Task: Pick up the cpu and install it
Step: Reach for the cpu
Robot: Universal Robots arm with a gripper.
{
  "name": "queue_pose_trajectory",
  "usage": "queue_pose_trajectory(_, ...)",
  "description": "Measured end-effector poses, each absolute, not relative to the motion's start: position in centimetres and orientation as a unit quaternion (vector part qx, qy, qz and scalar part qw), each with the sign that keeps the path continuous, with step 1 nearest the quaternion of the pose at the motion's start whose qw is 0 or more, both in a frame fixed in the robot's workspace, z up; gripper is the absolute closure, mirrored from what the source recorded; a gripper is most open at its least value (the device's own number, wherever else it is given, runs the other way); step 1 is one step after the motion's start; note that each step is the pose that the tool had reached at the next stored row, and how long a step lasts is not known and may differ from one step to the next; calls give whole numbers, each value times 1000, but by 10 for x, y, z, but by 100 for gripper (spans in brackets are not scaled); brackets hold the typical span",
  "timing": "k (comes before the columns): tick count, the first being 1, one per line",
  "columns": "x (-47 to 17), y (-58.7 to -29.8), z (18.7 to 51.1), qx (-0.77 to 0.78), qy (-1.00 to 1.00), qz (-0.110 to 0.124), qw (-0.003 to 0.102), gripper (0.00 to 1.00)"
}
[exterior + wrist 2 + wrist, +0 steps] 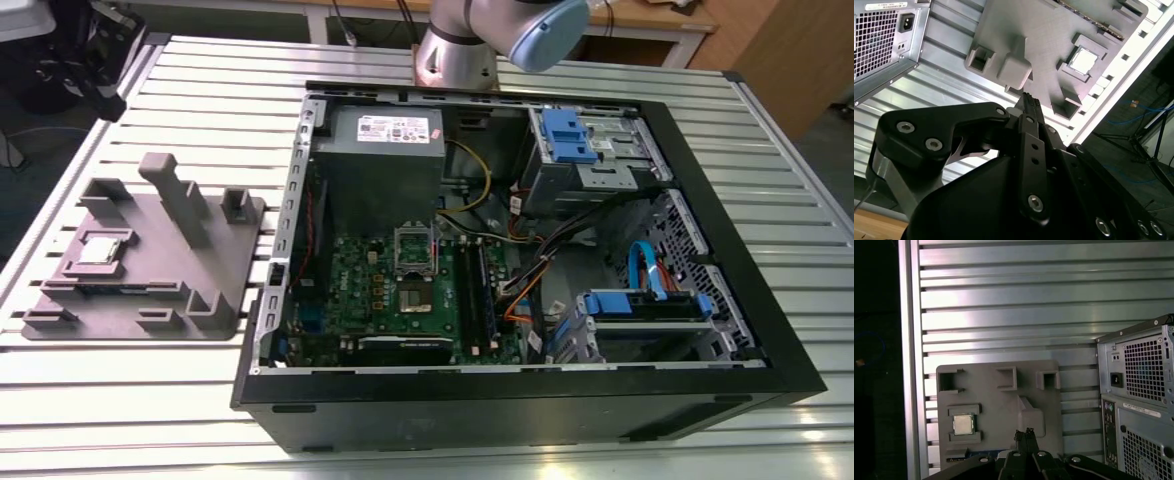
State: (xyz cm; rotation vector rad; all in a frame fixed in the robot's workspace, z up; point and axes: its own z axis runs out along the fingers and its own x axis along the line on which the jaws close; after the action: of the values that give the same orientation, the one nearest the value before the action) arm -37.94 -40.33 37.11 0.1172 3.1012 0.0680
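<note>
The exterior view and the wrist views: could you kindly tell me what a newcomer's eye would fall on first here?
The open computer case dominates the exterior view, its green motherboard exposed inside. To the exterior view's left lies a grey fixture with the small silver cpu seated in it. In the first wrist view the black pincer hangs above that fixture, apart from the cpu.

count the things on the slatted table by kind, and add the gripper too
cpu: 1
grey fixture: 1
open computer case: 1
gripper: 1
total: 4
</note>
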Motion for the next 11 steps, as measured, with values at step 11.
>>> queue_pose_trajectory(11,-385,-403,367,38,999,22,19,90)
